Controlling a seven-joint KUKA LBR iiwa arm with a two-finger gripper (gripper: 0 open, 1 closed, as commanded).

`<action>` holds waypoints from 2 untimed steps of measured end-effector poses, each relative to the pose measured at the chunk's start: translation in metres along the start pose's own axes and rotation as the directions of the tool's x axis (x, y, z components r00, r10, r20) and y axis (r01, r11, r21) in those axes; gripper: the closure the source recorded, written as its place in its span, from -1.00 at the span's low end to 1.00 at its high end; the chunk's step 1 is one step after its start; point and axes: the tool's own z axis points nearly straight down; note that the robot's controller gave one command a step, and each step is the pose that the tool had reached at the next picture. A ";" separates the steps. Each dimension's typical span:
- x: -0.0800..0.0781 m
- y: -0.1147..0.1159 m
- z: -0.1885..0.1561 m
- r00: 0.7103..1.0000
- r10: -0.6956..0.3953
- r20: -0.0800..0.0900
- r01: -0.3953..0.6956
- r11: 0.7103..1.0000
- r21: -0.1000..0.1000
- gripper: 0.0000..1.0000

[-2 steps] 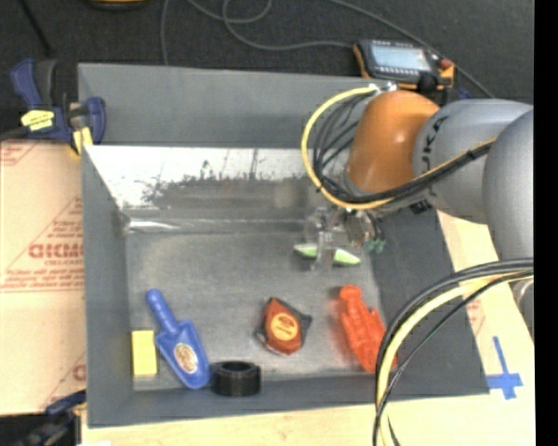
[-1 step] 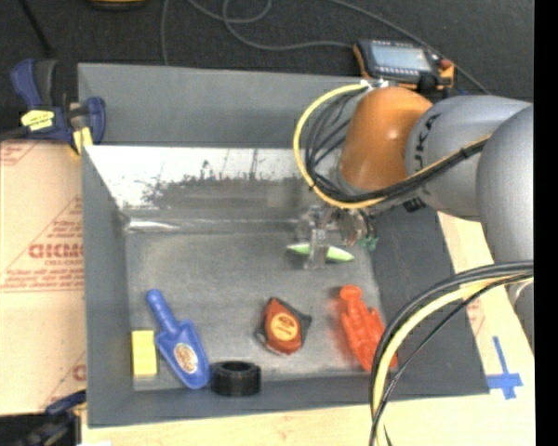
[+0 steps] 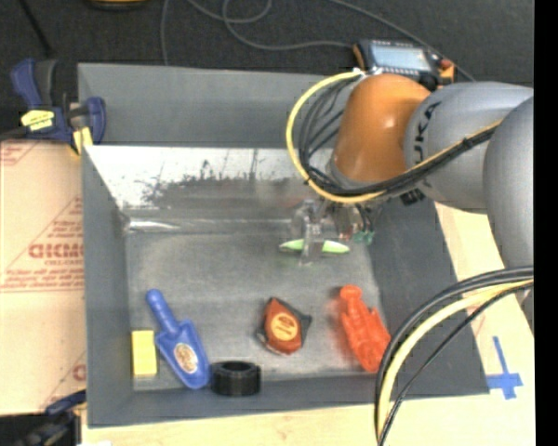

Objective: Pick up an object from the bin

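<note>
Status: the pick is not confirmed complete. The two-finger gripper (image 3: 316, 233) stands low in the grey metal bin (image 3: 112, 249), in its rear half near the back wall and right of centre. A thin, flat, pale green plastic piece (image 3: 293, 246) lies crosswise directly at the gripper tip, its ends projecting to either side. This is the thing nearest the gripper and, by judgement, the candidate for the pick. The jaws are masked by the wrist hardware above them, so it cannot be told how far apart they stand, nor whether they have closed on the green piece. It also cannot be told whether the piece rests on the bin floor or is clear of it. Outstanding steps, as judged from this position: confirm a secure grasp, then raise the piece above the bin rim. Inventory of loose things in the bin, six in total, one of each kind: one pale green plastic piece at the gripper; one blue plastic scoop with a handle (image 3: 179, 345) at front left; one yellow rectangular block (image 3: 143, 354) just beside the scoop, at its left; one black ring-shaped part (image 3: 234, 378) against the front wall; one orange and black rounded tape-measure-like case (image 3: 284, 327) at front centre; one orange moulded plastic toy (image 3: 361, 328) at front right. The five front items lie well apart from the gripper.
</note>
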 end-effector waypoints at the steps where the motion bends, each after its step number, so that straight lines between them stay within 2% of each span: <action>1: 0.028 -0.010 -0.070 1.000 -0.009 -0.004 0.009 1.000 0.000 1.00; 2: 0.011 -0.002 -0.091 1.000 0.004 0.012 -0.004 1.000 0.001 1.00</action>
